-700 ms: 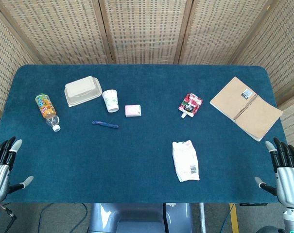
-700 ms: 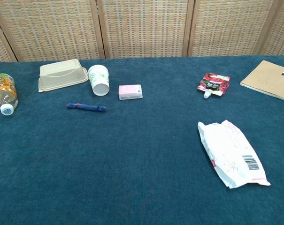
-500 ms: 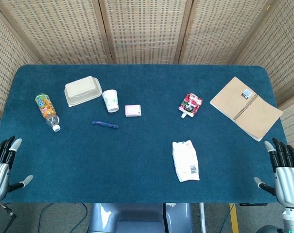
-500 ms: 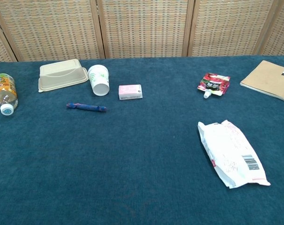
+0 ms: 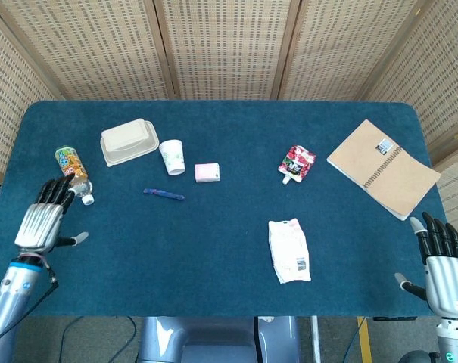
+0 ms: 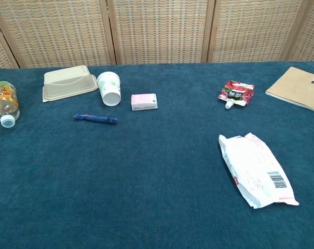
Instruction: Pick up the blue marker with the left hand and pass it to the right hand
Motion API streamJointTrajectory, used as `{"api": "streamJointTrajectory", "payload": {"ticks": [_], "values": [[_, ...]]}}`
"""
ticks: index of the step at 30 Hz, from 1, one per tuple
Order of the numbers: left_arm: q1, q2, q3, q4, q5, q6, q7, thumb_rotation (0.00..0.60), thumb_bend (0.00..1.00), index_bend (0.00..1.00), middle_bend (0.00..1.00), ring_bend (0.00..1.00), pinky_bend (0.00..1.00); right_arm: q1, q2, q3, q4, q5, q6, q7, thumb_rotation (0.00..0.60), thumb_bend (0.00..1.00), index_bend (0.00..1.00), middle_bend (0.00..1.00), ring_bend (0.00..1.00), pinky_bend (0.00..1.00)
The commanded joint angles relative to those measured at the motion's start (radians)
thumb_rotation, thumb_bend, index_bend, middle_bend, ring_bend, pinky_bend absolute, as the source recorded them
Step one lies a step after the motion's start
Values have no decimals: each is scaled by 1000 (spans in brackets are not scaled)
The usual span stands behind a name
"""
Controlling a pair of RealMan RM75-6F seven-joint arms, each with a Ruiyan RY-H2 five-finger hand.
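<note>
Woven cane screens stand behind a table [image 5: 229, 249] covered in dark blue cloth, seen from above in the head view. At the left edge the left hand [image 5: 44, 219] hovers over the cloth, fingers spread apart and holding nothing, its fingertips close to the cap end of a plastic bottle [image 5: 71, 169] that lies on its side. At the near right corner the right hand [image 5: 440, 261] sits just off the table edge, fingers also spread and empty. The blue marker [image 5: 163, 193] lies flat on the cloth, left of centre, well apart from both hands. Behind it are a beige lidded food box [image 5: 128, 141], a white paper cup [image 5: 172, 156] and a small pink box [image 5: 207, 172]. Right of centre lie a red snack pouch [image 5: 297, 162] and, nearer, a white packet [image 5: 289, 250]. A brown spiral notebook [image 5: 383, 167] lies at the far right.

From the chest view, lower and closer, only a left fingertip shows at the left edge. The blue marker [image 6: 95, 119] lies crosswise, just in front of the tipped paper cup [image 6: 109, 88] and the food box [image 6: 67, 82]. The bottle [image 6: 3, 102] is at the left edge, the pink box [image 6: 144, 101] beside the cup. The red pouch [image 6: 236, 93], white packet [image 6: 256, 169] and notebook [image 6: 297, 88] lie to the right.
</note>
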Motion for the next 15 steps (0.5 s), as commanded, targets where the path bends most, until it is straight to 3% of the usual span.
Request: {"api": "streamJointTrajectory", "payload": {"ticks": [1, 4, 15], "values": [[-198, -135, -97, 194, -172, -217, 13, 600, 159, 293, 0, 0, 0, 8, -10, 6, 9, 22, -16, -16, 600, 0, 0, 0, 0, 0], [-263, -203, -107, 290, -225, -270, 36, 600, 227, 367, 0, 0, 0, 15, -18, 10, 20, 34, -27, -17, 600, 0, 0, 0, 0, 0], [-416, -392, -103, 555, -392, -400, 105, 600, 334, 409, 0, 0, 0, 34, -28, 30, 44, 93, -60, -17, 600, 0, 0, 0, 0, 0]]}}
